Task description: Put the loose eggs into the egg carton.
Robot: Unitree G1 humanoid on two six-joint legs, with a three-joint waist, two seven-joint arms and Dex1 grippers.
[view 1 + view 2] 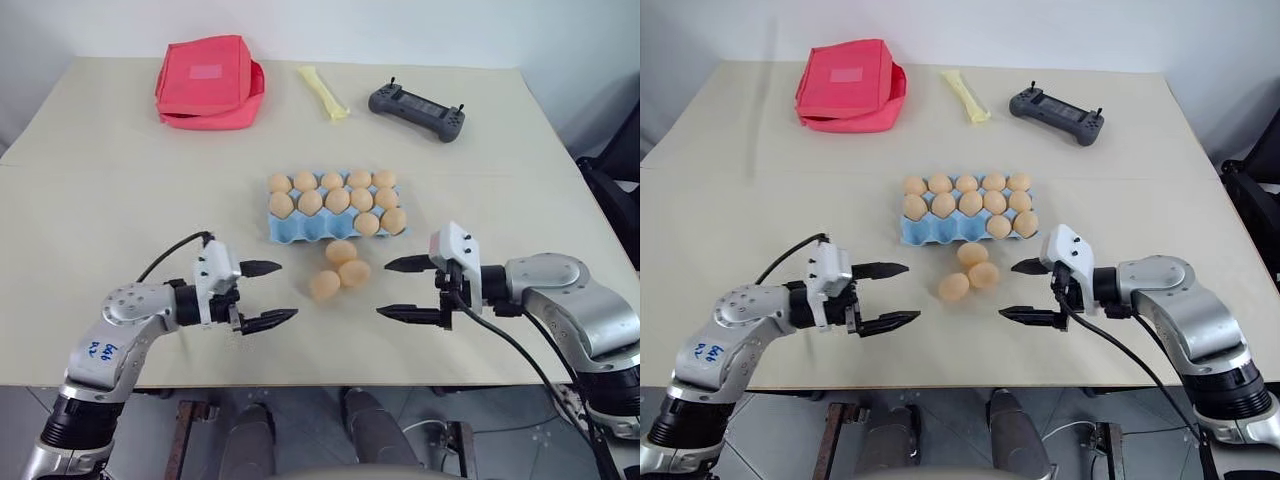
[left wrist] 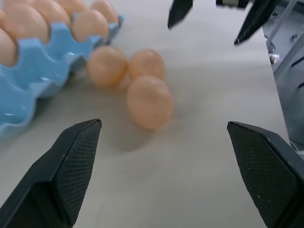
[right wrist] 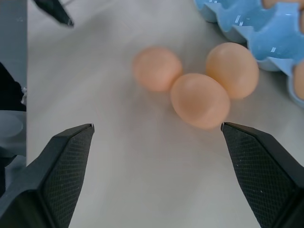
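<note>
Three loose eggs (image 1: 341, 252) (image 1: 354, 273) (image 1: 324, 285) lie together on the table, just in front of the egg carton (image 1: 298, 233). The carton is light blue and holds several tan eggs; the left cups of its near row are bare. My left gripper (image 1: 289, 291) is open, a short way left of the loose eggs and pointing toward them. My right gripper (image 1: 382, 288) is open too, a short way to their right and facing the left one. Nothing is between either pair of fingers. The wrist views show the same eggs (image 2: 148, 102) (image 3: 200, 100) beside the carton's scalloped edge (image 2: 28, 71).
At the back of the table lie a red fabric pouch (image 1: 210, 82), a pale yellow strip (image 1: 324, 92) and a black hand controller (image 1: 416, 110). The table's front edge (image 1: 330, 384) runs just below both grippers.
</note>
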